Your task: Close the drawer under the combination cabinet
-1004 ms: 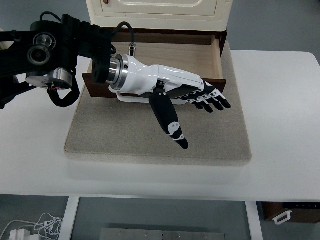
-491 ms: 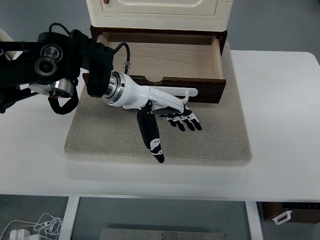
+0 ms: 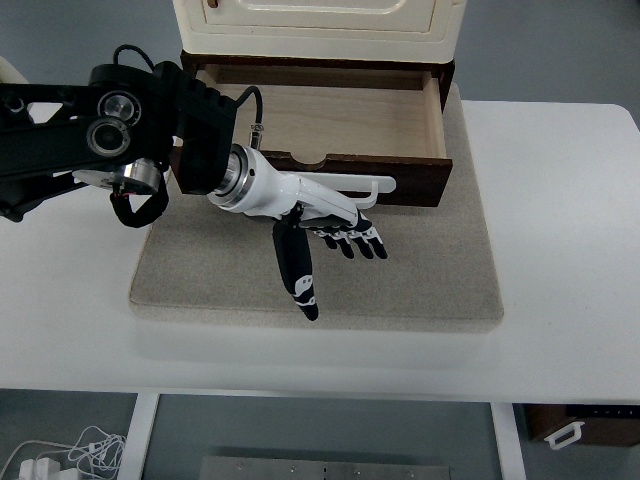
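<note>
A cream cabinet (image 3: 315,25) stands at the back of the table. The wooden drawer (image 3: 340,120) under it is pulled out and holds nothing. Its dark front panel (image 3: 410,178) carries a white handle (image 3: 368,181). My left hand (image 3: 330,235) reaches in from the left, just in front of the drawer's front panel and below the handle. Its fingers (image 3: 358,240) are spread, the thumb (image 3: 297,270) points toward me, and it holds nothing. My right arm is out of view.
The cabinet and drawer sit on a grey mat (image 3: 420,270) on the white table (image 3: 570,250). Cables (image 3: 60,455) lie on the floor at the bottom left.
My left hand has drawn back to the left and toward me, from over the drawer front's right part to below its handle. The drawer has stayed open.
</note>
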`<state>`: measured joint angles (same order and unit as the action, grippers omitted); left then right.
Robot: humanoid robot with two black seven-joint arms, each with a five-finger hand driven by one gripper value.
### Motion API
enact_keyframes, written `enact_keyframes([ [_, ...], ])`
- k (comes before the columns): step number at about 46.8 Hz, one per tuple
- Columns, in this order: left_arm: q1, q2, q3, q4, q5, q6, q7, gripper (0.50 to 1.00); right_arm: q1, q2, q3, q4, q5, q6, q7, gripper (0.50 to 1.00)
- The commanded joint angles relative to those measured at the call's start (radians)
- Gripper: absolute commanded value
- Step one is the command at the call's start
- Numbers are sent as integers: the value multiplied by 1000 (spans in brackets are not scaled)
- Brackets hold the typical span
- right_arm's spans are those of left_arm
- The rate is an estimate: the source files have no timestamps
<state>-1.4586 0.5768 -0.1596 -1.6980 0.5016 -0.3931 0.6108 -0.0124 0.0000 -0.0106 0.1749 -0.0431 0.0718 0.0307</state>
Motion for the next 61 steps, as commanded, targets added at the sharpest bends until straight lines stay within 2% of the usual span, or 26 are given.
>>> enact_keyframes([
  [1, 0, 1, 0, 8, 2, 0, 0, 999, 0, 0, 0, 0, -1, -1, 0, 952],
  [19, -3, -2, 9, 89, 2, -4, 0, 999, 0, 0, 0, 0, 0, -1, 0, 952],
  [61, -31, -8, 18, 155, 2, -29, 0, 999, 0, 0, 0, 0, 0, 0, 0, 952],
])
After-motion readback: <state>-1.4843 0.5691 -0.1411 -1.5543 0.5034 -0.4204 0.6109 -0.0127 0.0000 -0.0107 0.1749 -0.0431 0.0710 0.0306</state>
